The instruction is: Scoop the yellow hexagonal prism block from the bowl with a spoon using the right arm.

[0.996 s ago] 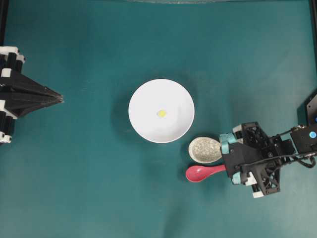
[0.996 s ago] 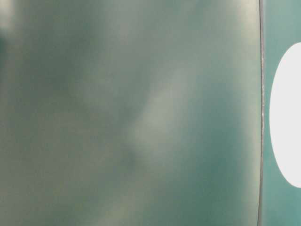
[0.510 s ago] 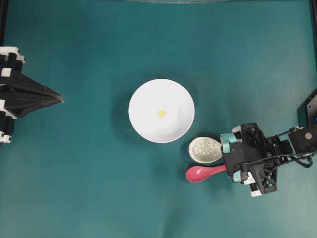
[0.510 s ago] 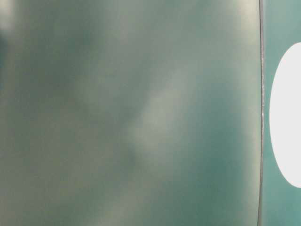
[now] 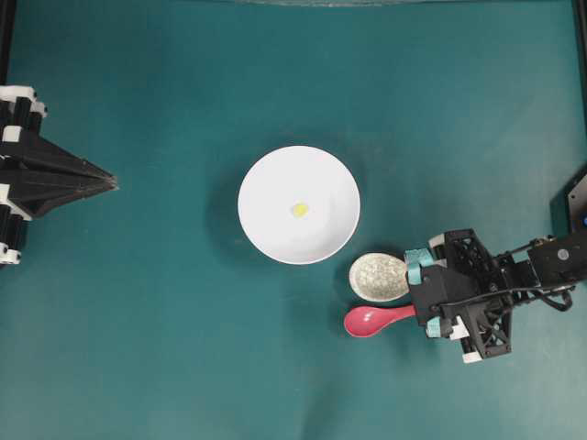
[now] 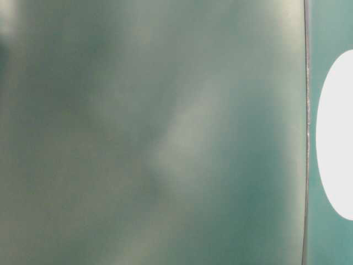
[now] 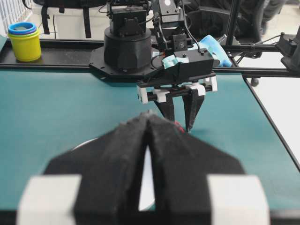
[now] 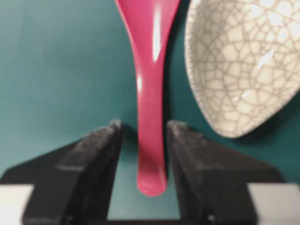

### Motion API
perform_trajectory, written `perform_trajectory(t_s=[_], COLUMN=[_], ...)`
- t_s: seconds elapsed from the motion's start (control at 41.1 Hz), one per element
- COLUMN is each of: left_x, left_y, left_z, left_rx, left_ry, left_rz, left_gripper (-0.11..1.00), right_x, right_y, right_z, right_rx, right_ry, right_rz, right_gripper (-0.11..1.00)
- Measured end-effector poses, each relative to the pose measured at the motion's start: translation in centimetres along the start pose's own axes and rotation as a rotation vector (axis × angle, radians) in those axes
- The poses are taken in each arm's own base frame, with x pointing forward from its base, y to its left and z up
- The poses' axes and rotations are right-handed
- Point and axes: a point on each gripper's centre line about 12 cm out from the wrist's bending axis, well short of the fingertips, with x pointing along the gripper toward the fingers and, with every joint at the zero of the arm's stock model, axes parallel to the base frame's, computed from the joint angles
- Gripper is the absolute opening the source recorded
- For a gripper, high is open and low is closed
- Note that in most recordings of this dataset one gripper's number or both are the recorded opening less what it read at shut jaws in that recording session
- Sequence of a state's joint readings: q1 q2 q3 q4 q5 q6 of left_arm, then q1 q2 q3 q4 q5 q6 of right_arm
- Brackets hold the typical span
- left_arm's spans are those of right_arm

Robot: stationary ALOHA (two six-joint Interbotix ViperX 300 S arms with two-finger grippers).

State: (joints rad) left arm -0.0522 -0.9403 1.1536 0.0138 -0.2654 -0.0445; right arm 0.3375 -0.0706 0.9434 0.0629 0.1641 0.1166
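The white bowl (image 5: 266,174) sits mid-table with the tiny yellow hexagonal prism block (image 5: 299,210) lying near its centre. The pink-red spoon (image 5: 371,320) lies flat on the teal mat to the bowl's lower right, scoop toward the left. My right gripper (image 5: 420,310) is down at the handle's end. In the right wrist view the handle (image 8: 150,93) runs between the two black fingers of this gripper (image 8: 143,126), close to the right finger, with a gap to the left one. My left gripper (image 5: 110,181) rests shut at the left edge, far from the bowl.
A speckled oval spoon rest (image 5: 379,276) lies just above the spoon, near the bowl's lower right side and close to my right gripper. A yellow and blue cup stack (image 7: 23,40) stands beyond the table's far side. The table-level view is blurred, with only the bowl (image 6: 336,132) showing.
My right gripper's fingers have narrowed around the spoon handle and the arm has edged slightly left. The spoon, bowl, block and left arm have not moved.
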Motion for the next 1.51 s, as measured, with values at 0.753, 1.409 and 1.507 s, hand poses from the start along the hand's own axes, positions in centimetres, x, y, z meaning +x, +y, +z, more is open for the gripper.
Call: perform_trajectory(t_s=[0.753,1.409,1.507], left_x=[0.0,0.0,0.0], left_y=[0.0,0.0,0.0], left_z=[0.0,0.1,0.1], left_rx=[0.000,0.000,0.000], left_ry=[0.000,-0.008,-0.008], left_rz=[0.000,0.000,0.000], left_gripper=[0.03,0.03,0.03], right_x=[-5.0,-6.4,-6.4], right_y=[0.3,-1.8,-1.8], right_z=[2.6,1.5,1.4], right_rx=[0.002,0.324,0.353], right_ry=[-0.004,0.034,0.042], right_rz=[0.006,-0.035,-0.037], right_gripper=[0.23,0.23,0.23])
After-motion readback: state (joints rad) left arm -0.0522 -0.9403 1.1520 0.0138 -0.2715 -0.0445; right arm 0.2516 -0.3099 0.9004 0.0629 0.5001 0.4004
